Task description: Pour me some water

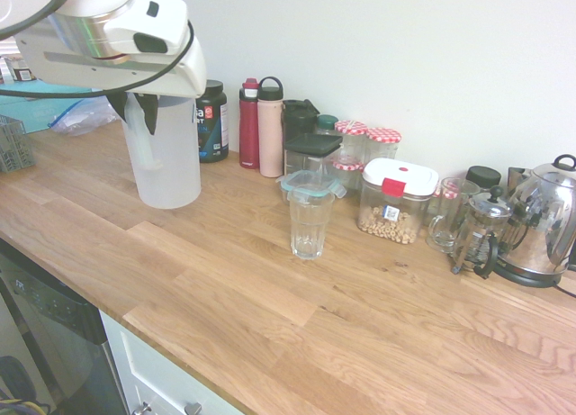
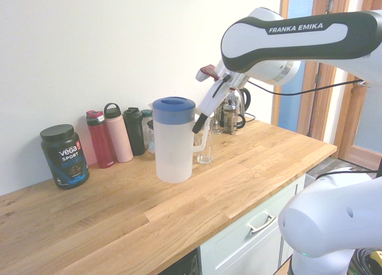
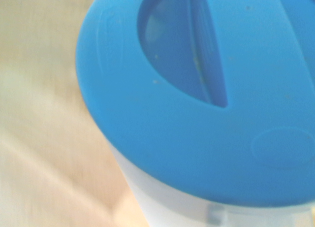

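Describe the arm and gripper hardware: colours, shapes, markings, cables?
Arm: white, rounded shells and joints; one link has a dark green-black band lettered "FRANKA EMIKA". Black cable loops along it. Gripper: wide white housing with rounded corners and dark oval insets, two short black tapered fingers.

Blue-lidded pitcher [image 2: 173,141] upright on wooden counter [image 2: 119,227]

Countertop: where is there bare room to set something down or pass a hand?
Bare wood on the countertop runs from the pitcher and the clear glass forward to the front edge, and right along that edge, before the kettle. Crowded: the strip by the wall, from protein tub to kettle.
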You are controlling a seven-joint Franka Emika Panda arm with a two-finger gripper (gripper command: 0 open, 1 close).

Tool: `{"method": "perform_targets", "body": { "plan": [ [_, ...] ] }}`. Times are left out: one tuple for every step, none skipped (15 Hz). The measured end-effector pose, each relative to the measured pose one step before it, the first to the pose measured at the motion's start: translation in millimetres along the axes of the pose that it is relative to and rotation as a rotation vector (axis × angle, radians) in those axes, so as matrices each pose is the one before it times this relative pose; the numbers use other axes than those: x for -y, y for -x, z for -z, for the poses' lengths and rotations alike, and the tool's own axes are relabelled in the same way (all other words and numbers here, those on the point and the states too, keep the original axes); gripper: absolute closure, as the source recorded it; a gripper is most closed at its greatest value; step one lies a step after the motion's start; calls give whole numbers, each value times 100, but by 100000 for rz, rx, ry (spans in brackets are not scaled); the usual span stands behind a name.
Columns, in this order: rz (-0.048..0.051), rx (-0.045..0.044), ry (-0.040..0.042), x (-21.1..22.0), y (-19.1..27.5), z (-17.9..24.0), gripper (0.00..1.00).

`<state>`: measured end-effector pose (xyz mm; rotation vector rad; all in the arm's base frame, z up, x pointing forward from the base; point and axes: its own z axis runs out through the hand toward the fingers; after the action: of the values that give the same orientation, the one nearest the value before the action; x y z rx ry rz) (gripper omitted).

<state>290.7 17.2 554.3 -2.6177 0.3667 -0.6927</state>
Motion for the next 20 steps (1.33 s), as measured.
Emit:
{"method": "perform_targets", "body": {
  "plan": [
    [-1957, -4860, -2205, 1181, 495, -756, 100],
    [-1096, -4161, -2333, 1522, 352, -427, 100],
    [166, -2566, -1390, 1418, 444, -518, 100],
    [953, -652, 214, 1149, 629, -818, 100],
    [1927, 739, 1494, 903, 732, -1016, 100],
    [2050, 1412, 2448, 545, 602, -1065, 100],
    [1611, 1134, 2459, 325, 423, -960, 100],
    [805, 292, 1984, 210, 238, -787, 100],
    [326, -266, 1455, 194, 150, -731, 100],
    [-76, -413, 911, 262, 180, -846, 100],
    [-145, -120, 629, 272, 228, -904, 100],
    [-291, 212, 636, 205, 247, -983, 100],
    [-439, 126, 641, 61, 142, -896, 100],
    [-513, 198, 826, -25, 115, -883, 100],
    [-757, 302, 847, -120, 71, -891, 100],
    [-446, 525, 993, -166, 62, -844, 100],
    [-702, 773, 683, -235, 7, -683, 100],
    [-602, 851, 258, -170, 17, -462, 100],
    [-547, 487, 52, -108, 4, -306, 100],
    [-244, -22, -18, -46, -30, -127, 100]
  ]
}}
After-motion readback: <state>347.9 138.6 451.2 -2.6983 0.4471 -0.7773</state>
